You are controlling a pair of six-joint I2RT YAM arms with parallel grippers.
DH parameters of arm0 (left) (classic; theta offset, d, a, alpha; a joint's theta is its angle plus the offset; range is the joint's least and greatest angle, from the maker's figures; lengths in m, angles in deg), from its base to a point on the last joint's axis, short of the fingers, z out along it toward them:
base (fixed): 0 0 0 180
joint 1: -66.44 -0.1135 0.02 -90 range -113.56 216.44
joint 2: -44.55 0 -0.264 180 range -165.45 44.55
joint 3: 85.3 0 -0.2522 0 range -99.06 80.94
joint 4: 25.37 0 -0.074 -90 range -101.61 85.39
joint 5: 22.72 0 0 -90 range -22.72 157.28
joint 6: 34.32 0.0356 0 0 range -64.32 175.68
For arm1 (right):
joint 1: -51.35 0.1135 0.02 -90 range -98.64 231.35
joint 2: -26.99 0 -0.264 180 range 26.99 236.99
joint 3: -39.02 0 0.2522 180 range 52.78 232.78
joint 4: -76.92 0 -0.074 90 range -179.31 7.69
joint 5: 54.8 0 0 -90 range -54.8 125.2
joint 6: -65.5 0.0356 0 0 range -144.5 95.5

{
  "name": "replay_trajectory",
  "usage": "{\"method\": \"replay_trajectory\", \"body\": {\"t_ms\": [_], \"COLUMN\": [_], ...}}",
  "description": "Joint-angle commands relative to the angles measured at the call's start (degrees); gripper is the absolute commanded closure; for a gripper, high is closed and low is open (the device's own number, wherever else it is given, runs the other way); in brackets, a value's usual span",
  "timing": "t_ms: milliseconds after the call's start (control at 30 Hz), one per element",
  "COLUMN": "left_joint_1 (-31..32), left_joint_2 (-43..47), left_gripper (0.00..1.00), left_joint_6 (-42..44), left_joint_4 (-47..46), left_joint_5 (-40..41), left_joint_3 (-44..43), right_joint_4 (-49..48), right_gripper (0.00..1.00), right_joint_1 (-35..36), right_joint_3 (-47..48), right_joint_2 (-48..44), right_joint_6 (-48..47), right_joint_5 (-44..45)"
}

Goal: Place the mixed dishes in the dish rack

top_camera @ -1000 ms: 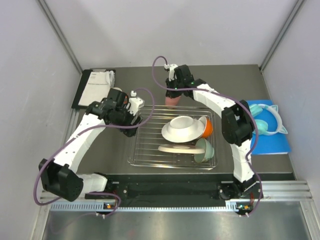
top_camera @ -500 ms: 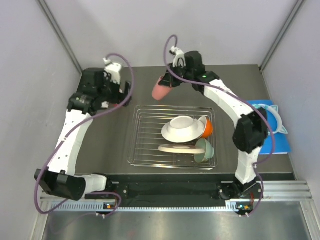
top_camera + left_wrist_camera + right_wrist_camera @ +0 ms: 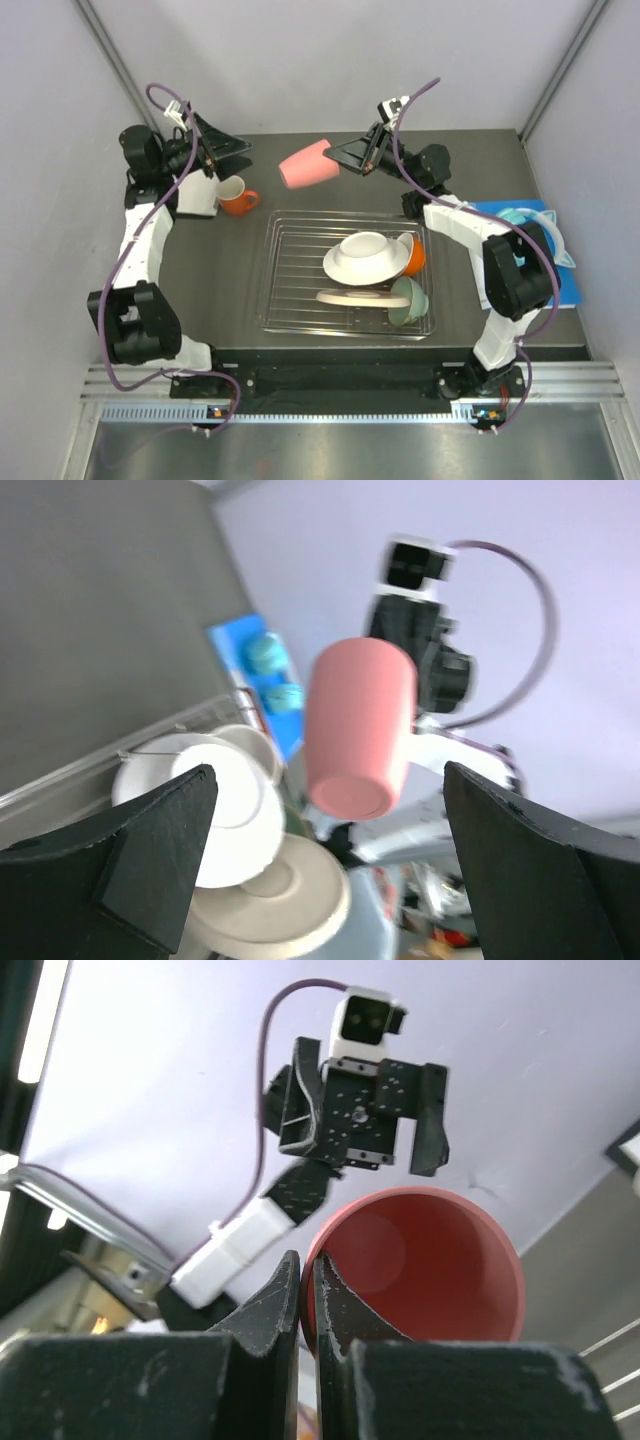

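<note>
My right gripper (image 3: 340,160) is shut on the rim of the pink cup (image 3: 306,165) and holds it on its side in the air behind the dish rack (image 3: 285,290). In the right wrist view the fingertips (image 3: 300,1285) pinch the cup's wall (image 3: 430,1260). My left gripper (image 3: 235,152) is open and empty, raised at the back left, facing the cup (image 3: 360,730). In the rack lie a white bowl (image 3: 366,250) on a plate, an orange mug (image 3: 414,256), a beige plate (image 3: 350,296) and a mint-green bowl (image 3: 408,300). Another orange mug (image 3: 237,196) stands left of the rack.
The white booklet (image 3: 195,185) lies at the back left under my left arm. The turquoise headphones (image 3: 535,235) rest on a blue pad (image 3: 545,280) at the right. Grey walls close in both sides and the back.
My right gripper has lifted the pink cup from the rack's back edge and tipped it sideways. My left arm has swung up and back to the left, uncovering the orange mug.
</note>
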Motion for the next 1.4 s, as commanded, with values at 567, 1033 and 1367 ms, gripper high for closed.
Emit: {"method": "replay_trajectory", "body": {"t_ms": [567,1033,1367], "left_joint_1": [15.0,15.8,15.6], "left_joint_2": [4.5,2.8,3.3], "left_gripper": [0.01,0.16,1.00], "left_joint_6": [13.7,21.4,29.9], "left_joint_4": [9.9,15.5,28.7], "left_joint_5": [1.4,4.9,7.1], "left_joint_3": [-2.8,-5.3,-10.3], "right_joint_4": [-21.9,-22.7,-21.4], "right_gripper": [1.00,1.00,0.71], "right_joint_1": [3.4,5.9,5.2], "right_joint_3": [5.1,3.3,2.9], "right_joint_2": [7.4,8.2,8.3], "right_joint_6": [16.9,17.0,16.9], "right_joint_5": [5.3,5.0,1.0]}}
